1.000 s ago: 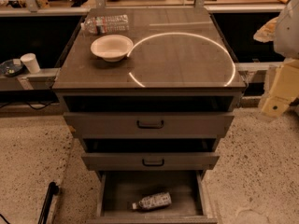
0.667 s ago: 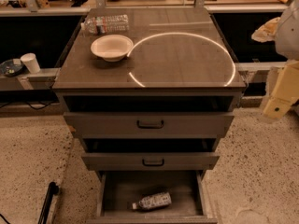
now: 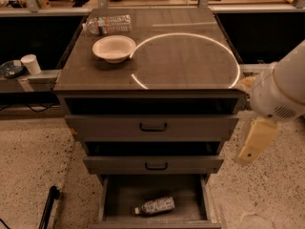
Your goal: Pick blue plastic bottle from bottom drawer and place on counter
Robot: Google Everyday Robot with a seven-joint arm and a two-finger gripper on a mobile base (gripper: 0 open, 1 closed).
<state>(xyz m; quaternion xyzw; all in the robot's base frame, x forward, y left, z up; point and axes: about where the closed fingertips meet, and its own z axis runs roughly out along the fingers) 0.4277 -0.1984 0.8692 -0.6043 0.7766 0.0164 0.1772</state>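
On its side in open bottom drawer (image 3: 125, 193): blue plastic bottle (image 3: 155, 205). Right of cabinet (image 3: 105, 127): end effector (image 3: 253, 141), open and empty.

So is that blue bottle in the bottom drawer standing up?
No, tipped: the small blue-labelled plastic bottle lies on its side in the grey bottom drawer. The pincer hangs beside the cabinet.

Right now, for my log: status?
Gripper hangs right of grey cabinet. Small blue-labelled plastic bottle lies in open narrow grey bottom drawer. Nothing covers it.
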